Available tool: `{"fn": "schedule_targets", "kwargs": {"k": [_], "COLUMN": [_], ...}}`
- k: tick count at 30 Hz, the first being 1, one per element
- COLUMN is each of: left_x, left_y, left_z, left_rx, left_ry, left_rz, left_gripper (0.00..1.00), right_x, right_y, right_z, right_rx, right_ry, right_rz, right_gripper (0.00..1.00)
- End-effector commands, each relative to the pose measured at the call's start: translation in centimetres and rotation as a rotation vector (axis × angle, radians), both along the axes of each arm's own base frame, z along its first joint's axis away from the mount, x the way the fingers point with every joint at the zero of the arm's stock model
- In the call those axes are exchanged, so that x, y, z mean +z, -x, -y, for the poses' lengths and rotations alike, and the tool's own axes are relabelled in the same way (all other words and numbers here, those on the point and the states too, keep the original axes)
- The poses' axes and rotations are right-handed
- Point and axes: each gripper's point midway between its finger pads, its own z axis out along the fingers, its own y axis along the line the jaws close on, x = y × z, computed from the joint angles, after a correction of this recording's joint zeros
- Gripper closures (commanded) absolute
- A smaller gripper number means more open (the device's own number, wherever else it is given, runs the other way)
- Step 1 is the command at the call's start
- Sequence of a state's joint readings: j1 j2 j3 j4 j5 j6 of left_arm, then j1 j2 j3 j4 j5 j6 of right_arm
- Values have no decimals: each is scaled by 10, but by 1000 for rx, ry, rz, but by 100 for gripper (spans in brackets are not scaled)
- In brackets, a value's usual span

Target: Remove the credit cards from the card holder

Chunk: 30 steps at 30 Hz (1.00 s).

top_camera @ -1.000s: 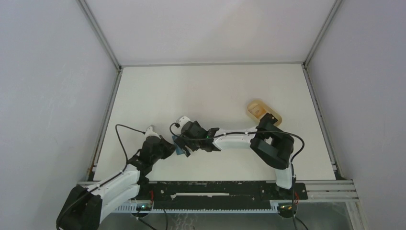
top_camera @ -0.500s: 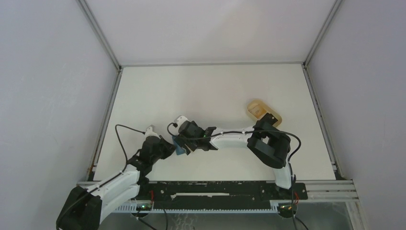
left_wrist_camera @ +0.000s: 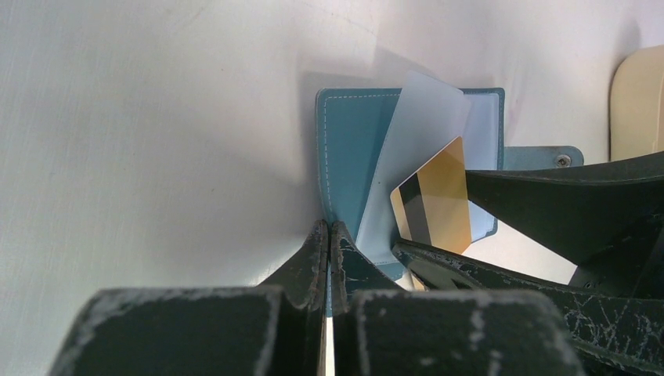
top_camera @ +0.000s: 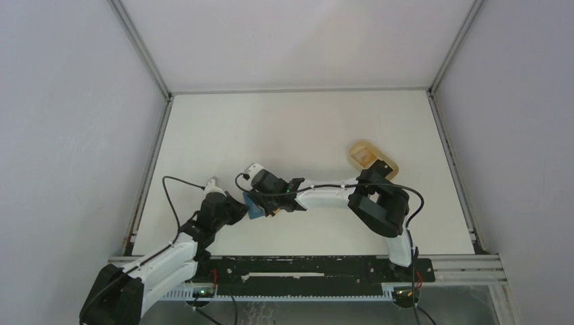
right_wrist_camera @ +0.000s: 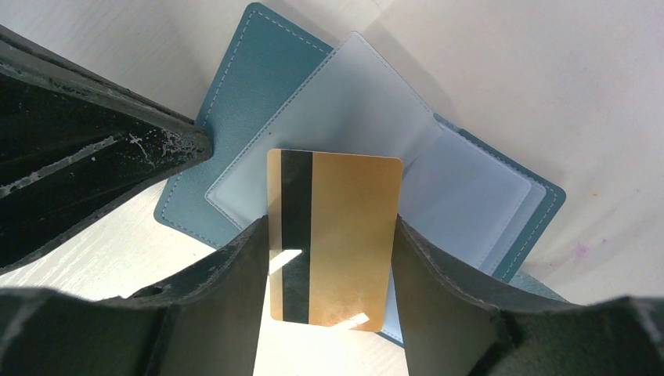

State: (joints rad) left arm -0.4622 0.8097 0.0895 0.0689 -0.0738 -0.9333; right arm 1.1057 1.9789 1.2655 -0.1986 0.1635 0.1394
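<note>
We have the holder lying open on the desk, near the front edge, between our two arms. Our left tool is closed on the near edge of its teal cover and pins it down. Our right tool is closed on a gold card with a black stripe, and the fingers press its two long edges. The card stands over the clear sleeves. All four of its corners show, so we judge it free of its pocket.

We expect the card to be light, stiff and slick. Squeezed across its width it may bow and spring out, so a pinch on its flat faces near a short end would be safer. The holder looks soft and light, and its sleeves floppy. It would likely lift with any card unless we hold the cover. We see no other cards in the sleeves that show.
</note>
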Motion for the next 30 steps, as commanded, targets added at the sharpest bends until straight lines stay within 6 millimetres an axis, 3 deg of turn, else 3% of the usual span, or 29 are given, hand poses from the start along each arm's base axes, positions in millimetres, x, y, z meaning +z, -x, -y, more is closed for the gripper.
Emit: {"fn": "schedule_targets", "kwargs": {"k": [1, 13, 20, 24, 30], "left_x": [-10, -8, -8, -5, 2], "left_y": [7, 7, 7, 6, 3], "left_z": [-6, -6, -6, -6, -3], "left_rx": [-16, -19, -21, -22, -34], "left_ry": [-36, -35, -35, -36, -22], "left_rz": [-20, -13, -11, -1, 20], "left_gripper": [100, 100, 100, 100, 100], "right_x": [2, 70, 104, 120, 120], "right_y": [-3, -27, -47, -80, -134], "right_z": [4, 13, 33, 74, 189], "right_rx": [-12, -94, -218, -409, -873], "right_ry": [16, -137, -249, -352, -460], "right_rz": [-8, 8, -4, -46, -108], "right_gripper": [42, 44, 44, 43, 41]}}
